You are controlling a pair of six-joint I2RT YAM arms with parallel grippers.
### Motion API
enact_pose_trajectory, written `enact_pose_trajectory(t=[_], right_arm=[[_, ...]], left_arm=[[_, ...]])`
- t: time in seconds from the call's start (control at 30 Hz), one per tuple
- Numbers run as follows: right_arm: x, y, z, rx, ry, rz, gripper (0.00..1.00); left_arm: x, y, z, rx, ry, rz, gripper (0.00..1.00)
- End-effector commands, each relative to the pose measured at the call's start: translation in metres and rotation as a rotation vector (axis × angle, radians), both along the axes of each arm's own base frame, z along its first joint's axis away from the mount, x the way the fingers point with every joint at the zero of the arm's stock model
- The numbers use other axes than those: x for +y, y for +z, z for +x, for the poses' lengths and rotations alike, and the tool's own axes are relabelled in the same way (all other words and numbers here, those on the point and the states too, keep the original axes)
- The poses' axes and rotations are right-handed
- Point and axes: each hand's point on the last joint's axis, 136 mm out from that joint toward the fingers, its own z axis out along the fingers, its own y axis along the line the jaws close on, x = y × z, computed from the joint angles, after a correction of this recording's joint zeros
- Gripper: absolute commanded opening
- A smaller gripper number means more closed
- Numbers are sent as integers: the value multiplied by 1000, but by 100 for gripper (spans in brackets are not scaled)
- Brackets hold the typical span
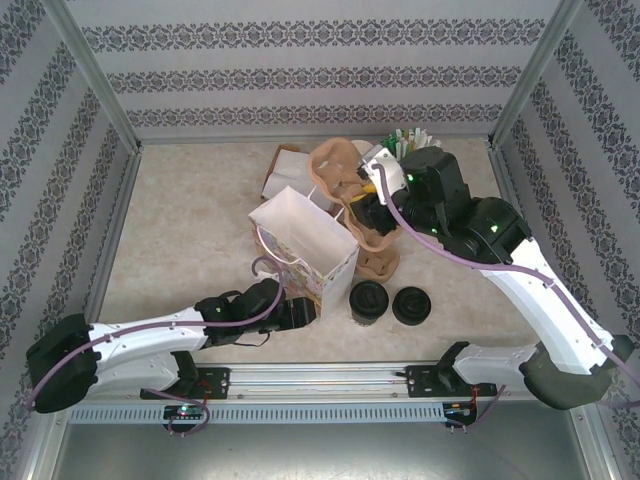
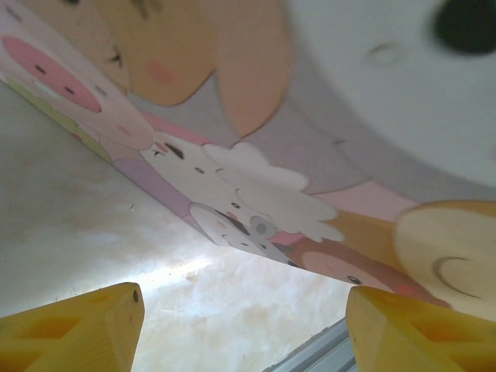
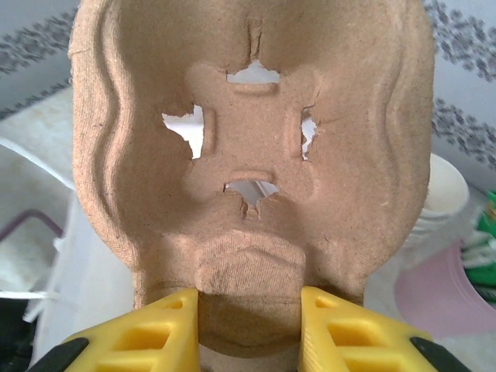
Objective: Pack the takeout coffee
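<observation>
So far nothing is packed: the coffee [image 1: 367, 301] stands on the table just right of the white bag [image 1: 335, 265], near the front edge, beside 1 black lid pile [image 1: 411, 305]. It probably has to go into a carrier and then the bag. The left gripper [image 2: 244, 318] faces the bag's printed side, jaws wide apart, holding nothing. The right gripper [image 3: 248, 310] has its jaws pinched on the middle of a cardboard cup carrier [image 3: 248, 136], at the bag's far right.

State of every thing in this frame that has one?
paper bag: standing, mouth open
takeout coffee: upright, lid on, outside the paper bag
cup carrier: upright, clamped by right gripper
left gripper: open, empty, beside the paper bag
lid pile: stacked, beside the takeout coffee
</observation>
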Motion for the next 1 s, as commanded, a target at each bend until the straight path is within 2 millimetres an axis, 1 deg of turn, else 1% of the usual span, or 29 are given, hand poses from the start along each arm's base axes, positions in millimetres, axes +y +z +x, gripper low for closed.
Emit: enact_pose_trajectory(t=[0.0,0.1,0.17,0.3,0.4,0.5,0.57,0.7,0.77,0.9,0.97], right_arm=[[24,28,-4,-30,45,118,31],[41,31,-7,-33,76,141,30],[50,29,-7,-38,85,142,30],[67,26,-8,-53,123,165,29],[78,21,-7,-76,137,173,28],[88,13,-3,-92,142,166,28],[94,3,0,-92,145,142,28],[101,-12,2,-83,147,107,27],[104,-18,3,-75,139,118,27],[106,-27,7,-79,120,136,27],[105,-34,10,-82,106,126,27]], left_arm=[[13,12,3,-72,29,16,70],[35,15,-1,-95,51,58,70],[53,17,-4,-112,70,104,70],[85,24,-10,-132,105,184,75],[106,36,-10,-163,141,230,75],[122,57,-7,-219,178,259,78],[136,75,-3,-259,215,296,80],[157,109,4,-332,260,368,80],[167,130,6,-375,275,391,80],[183,168,11,-447,302,410,79],[185,184,15,-480,305,406,79]])
